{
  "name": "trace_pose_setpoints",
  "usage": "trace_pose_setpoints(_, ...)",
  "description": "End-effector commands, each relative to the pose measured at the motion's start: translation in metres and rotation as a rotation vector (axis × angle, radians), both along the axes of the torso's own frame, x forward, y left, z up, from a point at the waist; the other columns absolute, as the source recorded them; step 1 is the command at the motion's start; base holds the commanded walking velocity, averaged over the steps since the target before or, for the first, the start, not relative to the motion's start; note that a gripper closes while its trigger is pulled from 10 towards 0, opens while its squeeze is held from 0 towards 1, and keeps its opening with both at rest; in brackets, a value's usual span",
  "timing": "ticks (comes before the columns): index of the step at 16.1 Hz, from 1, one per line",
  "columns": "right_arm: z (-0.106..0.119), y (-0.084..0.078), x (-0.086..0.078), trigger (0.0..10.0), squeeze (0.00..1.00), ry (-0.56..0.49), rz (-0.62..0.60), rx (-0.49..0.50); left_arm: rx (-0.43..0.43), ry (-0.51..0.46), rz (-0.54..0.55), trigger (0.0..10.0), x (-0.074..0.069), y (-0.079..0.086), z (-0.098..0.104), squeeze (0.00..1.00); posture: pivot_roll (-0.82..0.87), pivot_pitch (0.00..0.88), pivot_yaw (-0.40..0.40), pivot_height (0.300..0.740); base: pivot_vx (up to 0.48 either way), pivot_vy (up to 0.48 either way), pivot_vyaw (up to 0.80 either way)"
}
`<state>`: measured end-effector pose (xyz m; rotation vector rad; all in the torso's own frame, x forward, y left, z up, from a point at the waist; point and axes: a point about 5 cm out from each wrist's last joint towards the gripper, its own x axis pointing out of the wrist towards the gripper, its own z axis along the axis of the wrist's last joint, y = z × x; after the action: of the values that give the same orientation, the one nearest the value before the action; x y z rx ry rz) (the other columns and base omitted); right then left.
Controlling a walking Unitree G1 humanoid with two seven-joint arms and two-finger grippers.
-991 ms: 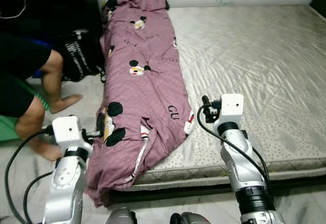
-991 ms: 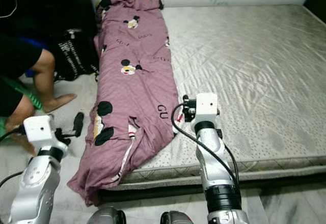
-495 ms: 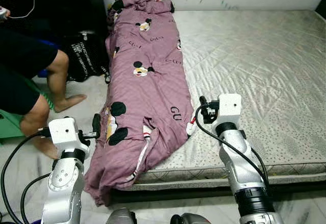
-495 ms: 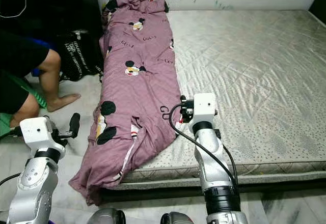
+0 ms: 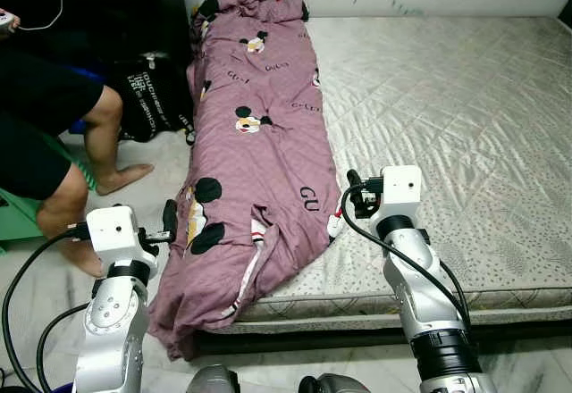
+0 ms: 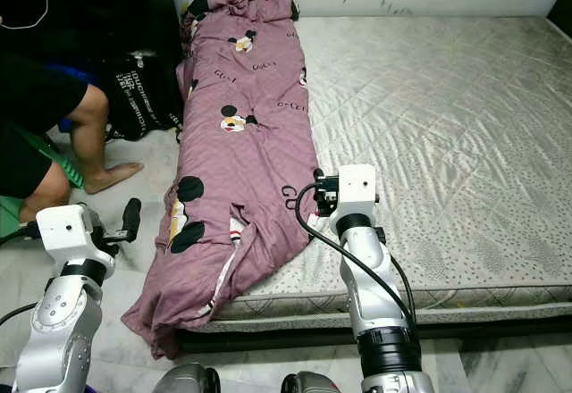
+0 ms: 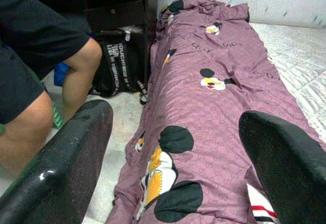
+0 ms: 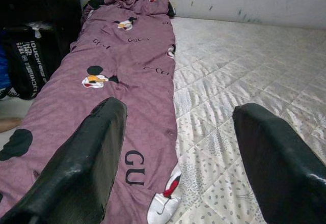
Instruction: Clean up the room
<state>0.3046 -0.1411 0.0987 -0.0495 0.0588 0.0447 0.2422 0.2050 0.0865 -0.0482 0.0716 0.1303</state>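
Observation:
A purple blanket point(image 5: 259, 152) with cartoon mouse prints lies in a long heap along the left side of a bare quilted mattress point(image 5: 447, 116), its near end hanging over the bed's front corner. My left gripper point(image 7: 175, 155) is open, held low beside the bed's left edge and facing the blanket's near end. Over the mattress's front part my right gripper point(image 8: 173, 147) stands open too, just right of the blanket's edge. Neither holds anything.
A person with bare legs point(image 5: 85, 161) sits at the left, close to my left arm. A black bag point(image 5: 147, 98) with white lettering leans by the bed. Dark furniture point(image 5: 98, 0) stands at the back left. A wall runs behind the mattress.
The whole picture has shifted slightly down and right, so the camera has moved. Both grippers keep their places relative to the blanket and stay open.

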Motion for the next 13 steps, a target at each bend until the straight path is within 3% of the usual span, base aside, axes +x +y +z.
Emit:
trace_pose_setpoints(1,0.0042,0.0006,0.0008,10.0,0.00,-0.008,0.009,0.004,0.013,-0.011,-0.002,10.0,0.0025,-0.0012,0.0049,0.00,0.08,0.083,0.007,0.740,0.000,0.000,0.00)
trace_pose_setpoints(3,0.0042,0.0007,0.0012,10.0,0.00,-0.007,0.013,0.005,0.011,-0.010,-0.001,10.0,0.0033,-0.0019,0.0047,0.00,0.08,0.084,0.006,0.740,0.000,0.000,0.00)
trace_pose_setpoints(13,0.0027,0.0007,0.0023,10.0,0.00,0.002,0.021,0.007,0.003,-0.009,0.007,10.0,0.0056,-0.0030,0.0045,0.00,0.07,0.087,0.003,0.625,0.000,0.000,0.00)
